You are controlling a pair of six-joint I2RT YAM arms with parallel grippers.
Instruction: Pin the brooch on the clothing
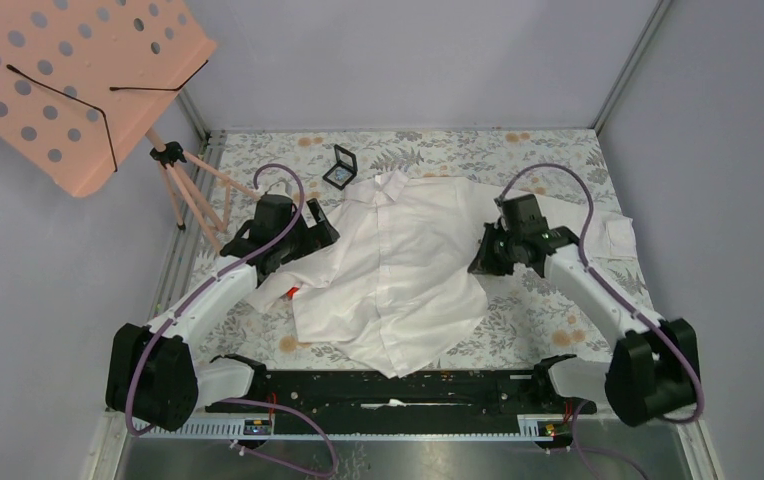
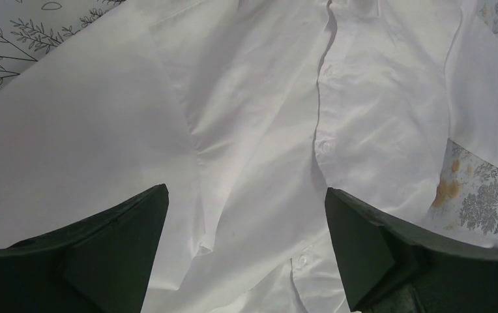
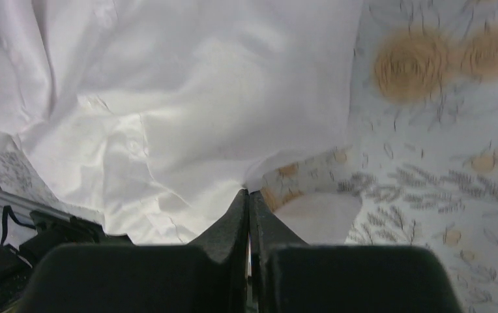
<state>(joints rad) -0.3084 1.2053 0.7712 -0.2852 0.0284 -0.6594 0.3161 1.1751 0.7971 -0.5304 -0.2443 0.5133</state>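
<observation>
From above, shirt (image 1: 398, 270): we see it lying creased over the middle of the tabletop (image 1: 558, 320), with the collar toward the far edge and the hem reaching the near edge.
From above, left pincer (image 1: 320, 238): it is over the side of the shirt nearer the left edge. We cannot read its state from here.
From above, right pincer (image 1: 480, 262): it sits at the side of the shirt nearer the right edge.
From above, black case (image 1: 341, 168): small, with its lid up, near the far edge and just beyond the collar.
From above, pink board (image 1: 68, 80): perforated, on a stand by the far left corner.
Left wrist, left pincer (image 2: 246, 195): released. Its dark fingers (image 2: 135, 228) are spread wide, and we see the buttoned front of the shirt (image 2: 246, 98) between them.
Right wrist, right pincer (image 3: 247, 193): clenched on the edge of the shirt (image 3: 168, 98), with the cloth drawn to a point at its tips.
Right wrist, tabletop (image 3: 429, 163): the flowered surface lies bare beside the shirt.
Brooch: from above, we see it inside the open black case; we cannot make it out in either wrist view.
</observation>
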